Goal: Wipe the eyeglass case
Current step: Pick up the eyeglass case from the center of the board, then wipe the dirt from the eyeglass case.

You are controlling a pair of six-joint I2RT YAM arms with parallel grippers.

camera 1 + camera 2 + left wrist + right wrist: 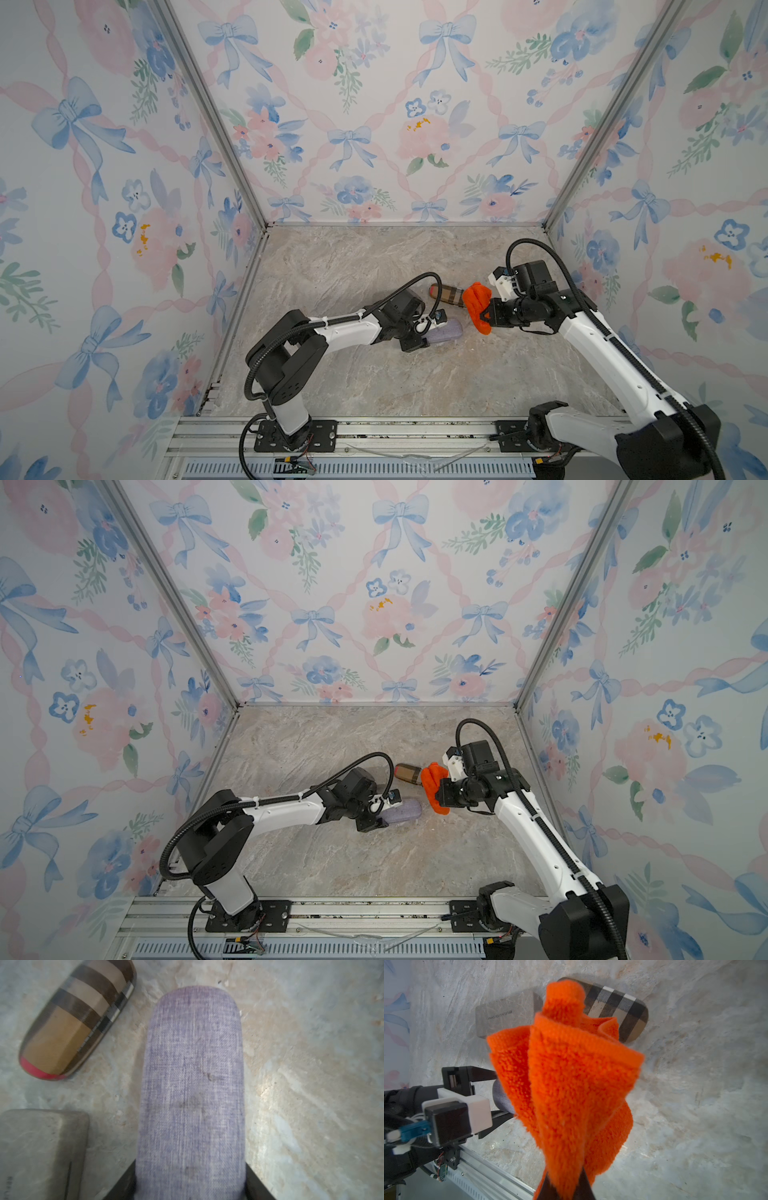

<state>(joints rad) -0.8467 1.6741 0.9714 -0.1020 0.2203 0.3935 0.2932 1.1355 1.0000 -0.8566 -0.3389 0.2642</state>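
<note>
We count three eyeglass cases, one cloth and two arms on the marble table [374, 374].

The left gripper [424, 334] sits near the centre in both top views. Its jaws are closed on one end of the lilac case [449, 330], one jaw against each long side. The left wrist view shows this woven case [191, 1084] running straight out from between the jaws, with a few faint dark smudges on its fabric. We cannot tell whether it rests on the table or hangs just above it.

The right gripper [484, 318], right of centre in both top views, is clamped tight on the one orange cloth [478, 303]. The cloth stands bunched in folds beyond the fingertips. In the right wrist view the cloth [571, 1084] fills the middle and hides most of the lilac case. In both top views the cloth hangs just right of the lilac case's free end, with a thin strip of table showing between them.

The plaid case [446, 294], red at one tip, lies just above the lilac case in both top views, and its right end is hidden behind the cloth. The grey case [506, 1016] lies near the plaid one, end to end with it. Both wrist views show it, while the left arm covers it in the top views.
</note>
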